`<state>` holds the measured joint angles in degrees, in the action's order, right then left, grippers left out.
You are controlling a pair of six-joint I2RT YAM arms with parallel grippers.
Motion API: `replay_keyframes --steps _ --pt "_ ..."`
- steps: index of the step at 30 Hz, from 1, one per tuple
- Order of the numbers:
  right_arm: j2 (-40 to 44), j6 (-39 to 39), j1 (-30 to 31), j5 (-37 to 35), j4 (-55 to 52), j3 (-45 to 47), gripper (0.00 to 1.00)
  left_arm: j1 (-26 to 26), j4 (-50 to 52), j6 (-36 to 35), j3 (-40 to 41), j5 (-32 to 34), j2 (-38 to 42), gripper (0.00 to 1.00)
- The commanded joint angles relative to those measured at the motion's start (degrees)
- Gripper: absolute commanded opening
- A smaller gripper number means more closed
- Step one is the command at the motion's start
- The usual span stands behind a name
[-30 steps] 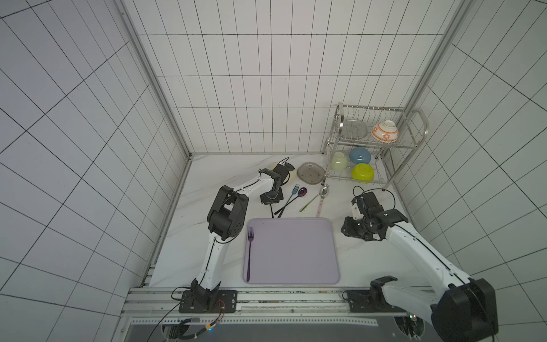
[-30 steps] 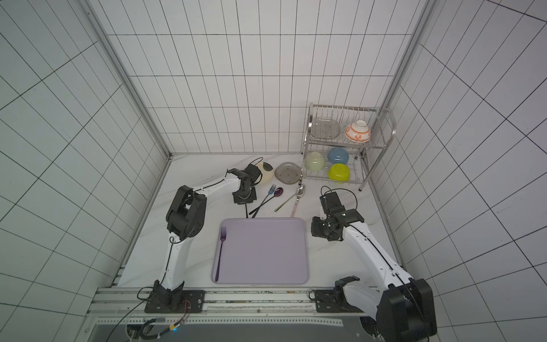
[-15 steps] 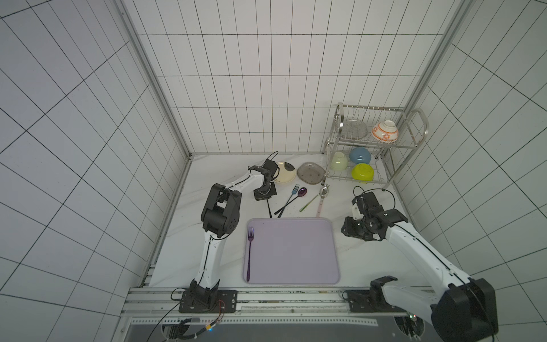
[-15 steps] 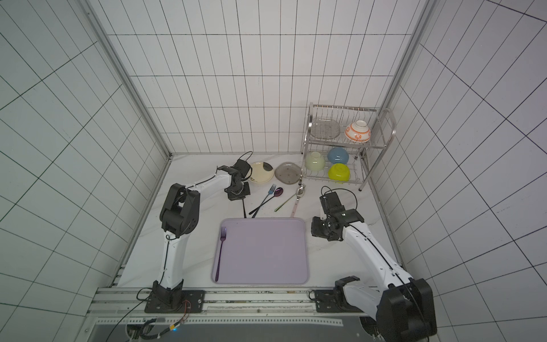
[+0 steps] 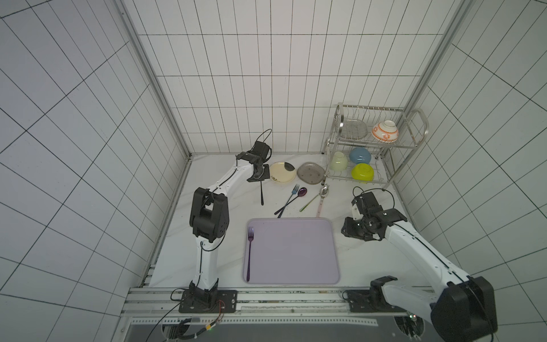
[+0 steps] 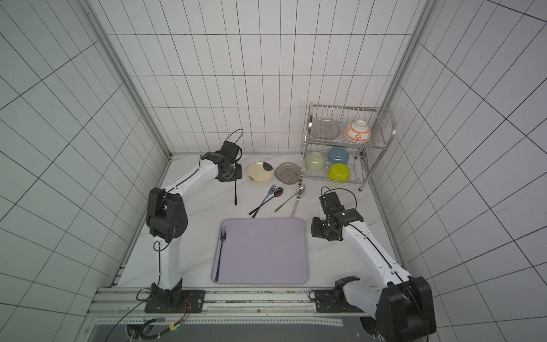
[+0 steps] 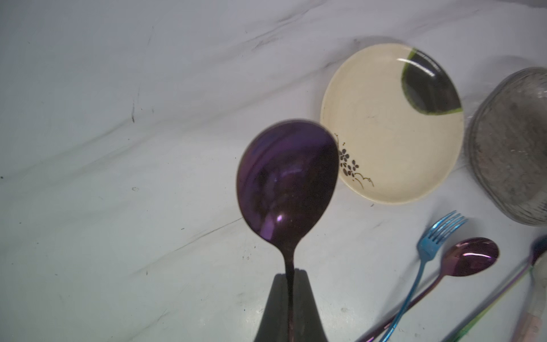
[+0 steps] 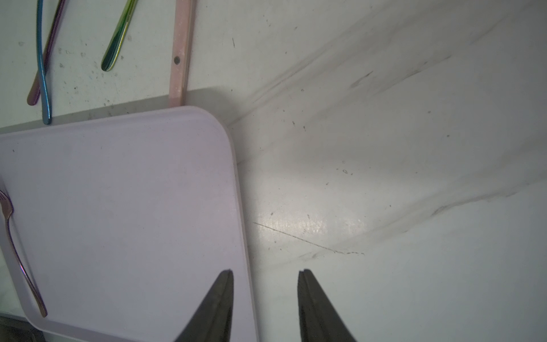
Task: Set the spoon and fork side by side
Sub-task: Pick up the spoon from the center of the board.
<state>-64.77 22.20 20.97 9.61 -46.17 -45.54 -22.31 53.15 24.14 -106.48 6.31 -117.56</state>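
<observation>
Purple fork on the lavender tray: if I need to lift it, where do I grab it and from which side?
Take the purple metal fork at mid-handle, straight down from above, jaws across the handle. It lies flat on the lavender rectangular tray, close along its rim, so a sideways approach looks blocked; the handle is thin and straight there.

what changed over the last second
The left gripper closed on the dark purple spoon and carried it off toward the back left corner, uncovering the cream plate. The right gripper, the fork on the tray and the loose cutlery stayed put.
</observation>
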Motion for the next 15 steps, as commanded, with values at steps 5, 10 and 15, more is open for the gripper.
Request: replay_keyframes --steps 5,10,15 --pt "-0.9 -1.1 -0.4 0.3 -0.8 -1.5 0.39 -6.0 4.4 3.2 11.8 3.4 14.3 0.00" --pt "-0.1 -1.3 -0.4 0.9 -0.9 -1.0 0.39 -16.1 6.3 12.5 27.5 6.5 24.9 0.00" --pt "0.7 -1.4 -0.3 2.0 -1.3 0.3 0.39 -24.0 2.7 21.5 41.7 5.9 31.7 0.00"
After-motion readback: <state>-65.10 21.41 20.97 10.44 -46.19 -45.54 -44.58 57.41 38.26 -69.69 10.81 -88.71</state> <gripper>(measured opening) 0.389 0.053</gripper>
